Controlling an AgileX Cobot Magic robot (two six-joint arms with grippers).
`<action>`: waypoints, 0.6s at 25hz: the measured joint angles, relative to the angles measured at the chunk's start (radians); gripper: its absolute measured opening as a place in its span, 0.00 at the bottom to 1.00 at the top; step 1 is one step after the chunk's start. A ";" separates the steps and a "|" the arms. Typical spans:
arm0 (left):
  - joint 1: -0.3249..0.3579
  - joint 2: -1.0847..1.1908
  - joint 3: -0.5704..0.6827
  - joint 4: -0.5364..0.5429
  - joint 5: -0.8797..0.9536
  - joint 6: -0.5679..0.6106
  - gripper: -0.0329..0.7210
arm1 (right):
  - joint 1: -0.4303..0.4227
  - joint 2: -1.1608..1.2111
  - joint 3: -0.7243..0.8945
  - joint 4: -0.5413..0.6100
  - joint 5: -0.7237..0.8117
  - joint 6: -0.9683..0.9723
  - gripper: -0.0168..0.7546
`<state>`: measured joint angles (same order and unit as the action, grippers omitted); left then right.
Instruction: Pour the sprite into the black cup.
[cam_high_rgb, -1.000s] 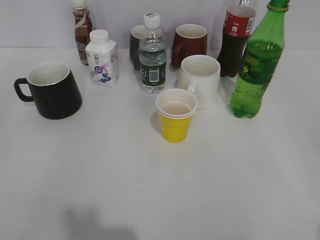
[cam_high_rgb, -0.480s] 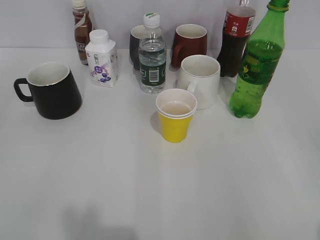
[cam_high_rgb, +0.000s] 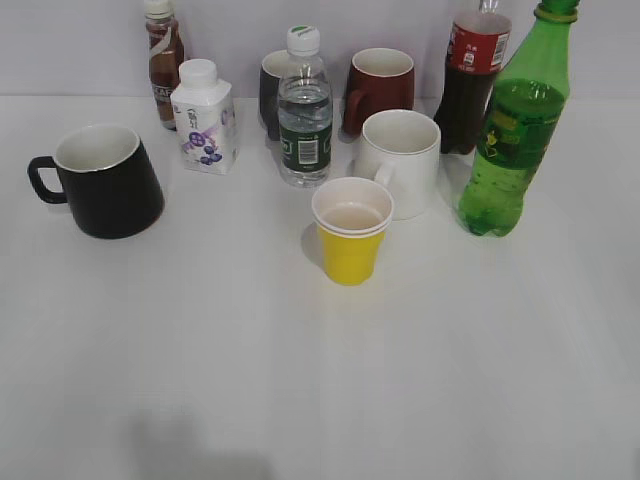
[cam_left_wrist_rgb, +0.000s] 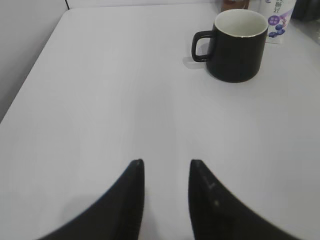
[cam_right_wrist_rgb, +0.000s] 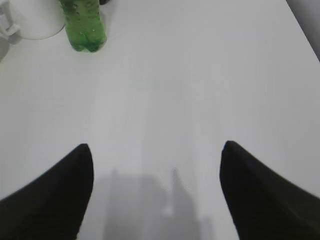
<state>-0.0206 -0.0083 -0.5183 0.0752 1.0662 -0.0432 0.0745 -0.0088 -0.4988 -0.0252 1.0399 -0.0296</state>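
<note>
The sprite (cam_high_rgb: 513, 125), a tall green bottle, stands upright at the right of the table; its base shows in the right wrist view (cam_right_wrist_rgb: 84, 27). The black cup (cam_high_rgb: 105, 180), wide with a white inside and its handle to the left, stands at the left; it also shows in the left wrist view (cam_left_wrist_rgb: 236, 43). My left gripper (cam_left_wrist_rgb: 166, 162) is open and empty over bare table, well short of the cup. My right gripper (cam_right_wrist_rgb: 156, 147) is wide open and empty, well short of the sprite. Neither gripper shows in the exterior view.
A yellow paper cup (cam_high_rgb: 351, 230) stands in the middle, a white mug (cam_high_rgb: 399, 160) behind it. Along the back are a brown drink bottle (cam_high_rgb: 163, 65), a white carton (cam_high_rgb: 205, 118), a water bottle (cam_high_rgb: 304, 110), a dark mug (cam_high_rgb: 271, 90), a maroon mug (cam_high_rgb: 379, 88) and a cola bottle (cam_high_rgb: 471, 80).
</note>
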 joint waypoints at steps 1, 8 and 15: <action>0.000 0.000 0.000 0.000 0.000 0.000 0.36 | 0.000 0.000 0.000 0.000 0.000 0.000 0.79; 0.000 0.000 -0.005 -0.029 -0.010 0.000 0.36 | 0.000 0.000 0.000 0.000 0.000 0.000 0.79; 0.000 0.000 -0.011 -0.058 -0.387 0.000 0.36 | 0.000 0.000 0.000 0.000 0.000 0.000 0.79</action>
<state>-0.0206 -0.0083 -0.5290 0.0174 0.6790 -0.0432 0.0745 -0.0088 -0.4988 -0.0252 1.0399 -0.0296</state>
